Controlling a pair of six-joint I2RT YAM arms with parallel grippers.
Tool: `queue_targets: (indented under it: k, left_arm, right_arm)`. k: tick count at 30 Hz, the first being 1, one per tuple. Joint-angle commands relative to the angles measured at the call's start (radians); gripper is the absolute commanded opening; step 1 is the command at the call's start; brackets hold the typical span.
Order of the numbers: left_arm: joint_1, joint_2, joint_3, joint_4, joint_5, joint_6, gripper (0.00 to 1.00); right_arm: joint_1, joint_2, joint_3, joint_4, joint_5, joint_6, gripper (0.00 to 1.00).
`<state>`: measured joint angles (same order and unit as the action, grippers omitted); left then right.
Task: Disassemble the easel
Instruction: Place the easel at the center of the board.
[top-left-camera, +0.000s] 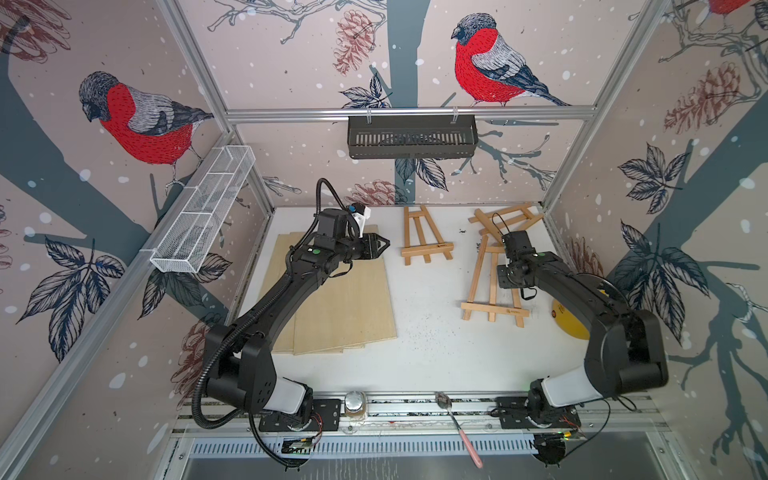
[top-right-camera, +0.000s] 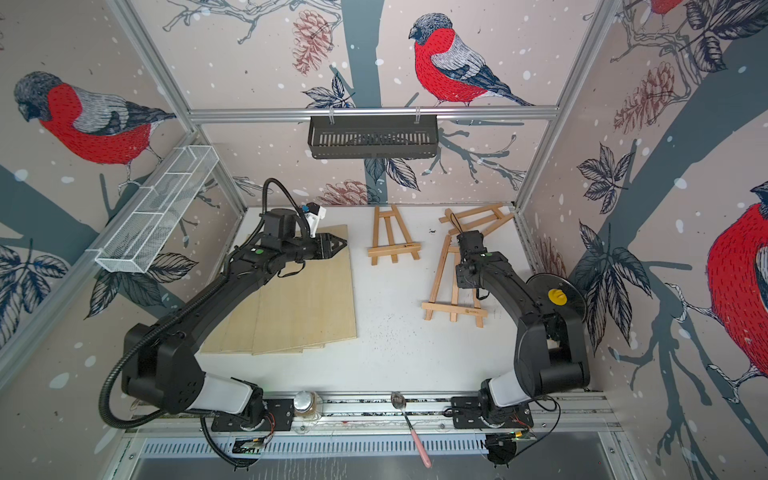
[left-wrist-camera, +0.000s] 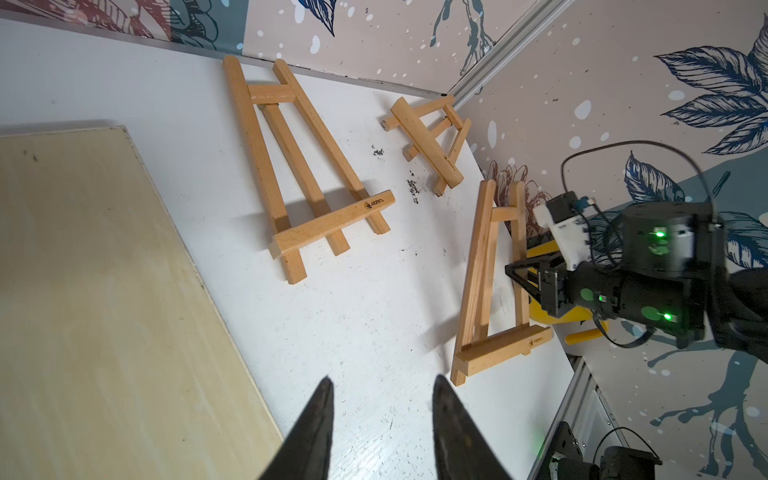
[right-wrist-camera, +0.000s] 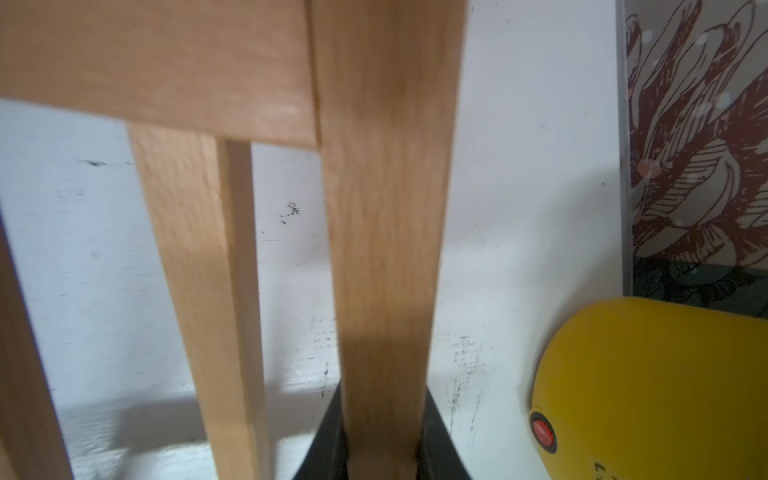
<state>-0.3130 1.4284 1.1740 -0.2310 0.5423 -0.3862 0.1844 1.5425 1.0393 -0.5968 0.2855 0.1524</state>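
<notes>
Three small wooden easels show in both top views. One easel (top-left-camera: 426, 237) (left-wrist-camera: 307, 174) lies flat at the middle back. Another easel (top-left-camera: 505, 218) (left-wrist-camera: 432, 137) lies in the back right corner. My right gripper (right-wrist-camera: 382, 436) (top-left-camera: 509, 276) is shut on one side leg of the third easel (top-left-camera: 490, 286) (top-right-camera: 453, 286) (left-wrist-camera: 482, 282), which looks tilted, with its held side off the white table (top-left-camera: 436, 353). My left gripper (left-wrist-camera: 382, 380) (top-left-camera: 384, 245) (top-right-camera: 343, 242) hovers open and holds nothing, over the far edge of the plywood sheets, just left of the middle back easel.
Stacked plywood sheets (top-left-camera: 345, 303) cover the table's left half. A yellow device (right-wrist-camera: 648, 386) (top-left-camera: 571, 320) sits by the right wall, close to the held easel. A spoon (top-left-camera: 457, 424) and a jar (top-left-camera: 355, 403) rest on the front rail. A white wire basket (top-left-camera: 203, 216) and a black basket (top-left-camera: 411, 137) hang on the walls.
</notes>
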Motion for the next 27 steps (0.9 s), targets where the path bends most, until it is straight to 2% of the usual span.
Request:
queue_targets:
  k: [1,8,13,19,20,23,27]
  left_arm:
    - [0.021,-0.033,-0.01,-0.016,-0.043,0.015,0.39]
    - [0.091,-0.066,-0.065,-0.007,-0.003,0.015,0.4]
    - [0.117,-0.068,-0.079,-0.009,0.018,0.025,0.4]
    - [0.129,-0.065,-0.082,-0.004,0.027,0.029,0.4]
    - [0.129,-0.064,-0.083,-0.005,0.028,0.028,0.4]
    - [0.133,-0.063,-0.083,-0.007,0.024,0.029,0.4]
    - [0.138,-0.06,-0.083,-0.012,0.01,0.029,0.4]
  right_arm:
    - [0.0,0.072,0.03,0.0,0.076,-0.03,0.07]
    - [0.008,0.234,0.114,0.027,0.048,-0.101,0.07]
    - [0.009,0.347,0.165,0.023,0.082,-0.136,0.07]
    - [0.01,0.407,0.187,0.07,0.076,-0.162,0.08]
    - [0.009,0.415,0.191,0.071,0.079,-0.164,0.1]
    - [0.007,0.432,0.202,0.062,0.11,-0.153,0.37]
    - [0.006,0.419,0.196,0.067,0.097,-0.153,0.48]
